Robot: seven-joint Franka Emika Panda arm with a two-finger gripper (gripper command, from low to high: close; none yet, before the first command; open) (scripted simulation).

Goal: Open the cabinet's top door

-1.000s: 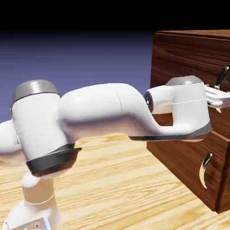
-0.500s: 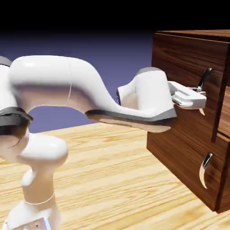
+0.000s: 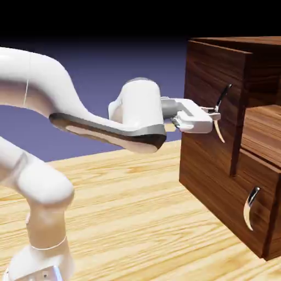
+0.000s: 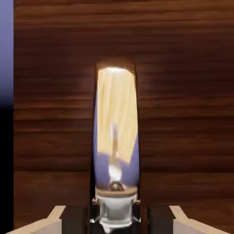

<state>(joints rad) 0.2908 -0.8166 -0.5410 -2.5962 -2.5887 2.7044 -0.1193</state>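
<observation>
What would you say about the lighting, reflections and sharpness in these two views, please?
Exterior view: sharp, evenly lit, black band on top, soft sheen on the white arm. Hand view: the silver handle mirrors the yellow table and violet backdrop, a bright glint low down; the top door shows a faint glow.

- The white arm [image 3: 82,118] rises from the exterior view's lower left, bends over at a high elbow and stretches level toward the right.
- The wrist ends in the gripper [image 3: 215,113], held level with its jaws closed on the silver handle [image 4: 116,151].
- In the hand view both grey fingertips [image 4: 75,219] sit tight beside that handle's base.
</observation>
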